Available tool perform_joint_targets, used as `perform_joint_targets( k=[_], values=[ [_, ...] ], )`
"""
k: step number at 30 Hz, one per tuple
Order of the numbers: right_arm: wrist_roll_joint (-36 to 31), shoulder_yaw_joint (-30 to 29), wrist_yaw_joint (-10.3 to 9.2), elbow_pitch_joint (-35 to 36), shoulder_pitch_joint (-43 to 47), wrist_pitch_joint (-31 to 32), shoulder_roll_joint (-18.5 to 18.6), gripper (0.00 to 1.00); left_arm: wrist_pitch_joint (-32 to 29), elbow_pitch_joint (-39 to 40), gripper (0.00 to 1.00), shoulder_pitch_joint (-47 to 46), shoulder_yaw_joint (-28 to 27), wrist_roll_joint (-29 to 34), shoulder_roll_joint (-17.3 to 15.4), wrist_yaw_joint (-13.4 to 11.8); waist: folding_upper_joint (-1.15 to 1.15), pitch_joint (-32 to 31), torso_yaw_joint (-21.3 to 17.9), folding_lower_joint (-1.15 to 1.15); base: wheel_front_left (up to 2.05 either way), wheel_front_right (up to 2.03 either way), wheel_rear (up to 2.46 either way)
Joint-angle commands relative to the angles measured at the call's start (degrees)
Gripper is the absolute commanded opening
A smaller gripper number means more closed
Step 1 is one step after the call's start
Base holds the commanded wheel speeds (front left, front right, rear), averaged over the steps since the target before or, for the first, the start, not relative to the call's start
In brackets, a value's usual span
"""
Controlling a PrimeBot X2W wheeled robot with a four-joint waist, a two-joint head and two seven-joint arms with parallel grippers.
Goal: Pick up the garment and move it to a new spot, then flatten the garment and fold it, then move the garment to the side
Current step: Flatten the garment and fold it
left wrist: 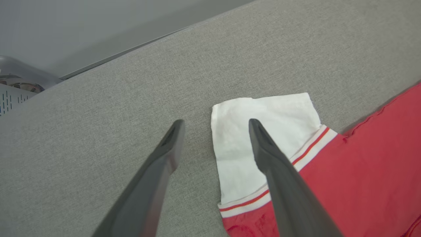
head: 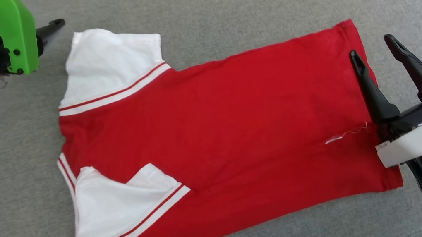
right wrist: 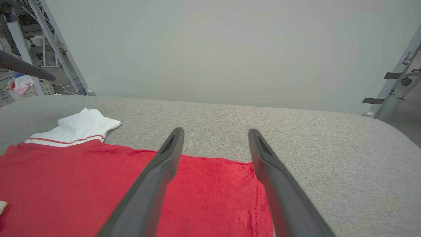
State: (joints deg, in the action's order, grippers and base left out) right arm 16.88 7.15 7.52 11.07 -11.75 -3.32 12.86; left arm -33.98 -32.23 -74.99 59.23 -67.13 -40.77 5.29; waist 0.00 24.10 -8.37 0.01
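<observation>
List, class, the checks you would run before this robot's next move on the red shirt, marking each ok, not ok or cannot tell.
1. Left gripper open: ok, fingers apart by the far sleeve.
2. Right gripper open: ok, fingers apart over the hem.
3. Both grippers empty: ok.
4. Garment body flat on the grey surface: ok.
5. Near sleeve spread out: not ok, it lies partly folded over the red body.
6. Left gripper touching cloth: cannot tell.
</observation>
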Motion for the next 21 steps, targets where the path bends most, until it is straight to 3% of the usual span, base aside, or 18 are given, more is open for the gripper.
perform_joint_targets(
  k=[1,6,16,17,18,21],
  values=[
    [0.3,0.4,-0.03,-0.1,-1.3,-0.5,0.0,1.00,-1.1,-1.1,1.00,-1.3,0.5,0.2,0.5,-0.3,0.00,5.2,-4.1,-0.01,0.00,0.00,0.00],
    [0.4,1.7,-0.03,-1.3,-3.4,-1.3,0.3,1.00,-5.3,-5.2,1.00,-3.4,2.6,1.8,1.3,-0.3,0.00,7.5,-5.5,-0.01,0.00,0.00,0.00],
    [1.1,2.2,-0.03,-3.7,-5.4,-2.6,1.1,1.00,-7.8,-10.3,1.00,-1.1,5.5,2.0,3.1,0.8,0.00,8.4,-6.0,-0.01,0.00,0.00,0.00],
    [1.2,2.1,-0.03,-3.8,-5.5,-2.6,1.2,1.00,-8.3,-10.4,0.72,-0.8,5.9,2.0,3.1,0.9,0.00,8.3,-5.9,-0.01,0.00,0.00,0.00],
    [1.3,1.9,-0.03,-4.0,-5.7,-2.6,1.3,1.00,-8.5,-10.4,0.00,-0.6,6.3,2.1,3.2,1.2,0.00,8.1,-5.8,-0.01,0.00,0.00,0.00],
    [1.5,1.4,-0.03,-4.4,-6.1,-2.5,1.6,1.00,-8.2,-10.0,0.00,-0.1,7.4,2.6,3.4,1.6,0.00,7.5,-5.4,-0.01,0.00,0.00,0.00]
  ],
)
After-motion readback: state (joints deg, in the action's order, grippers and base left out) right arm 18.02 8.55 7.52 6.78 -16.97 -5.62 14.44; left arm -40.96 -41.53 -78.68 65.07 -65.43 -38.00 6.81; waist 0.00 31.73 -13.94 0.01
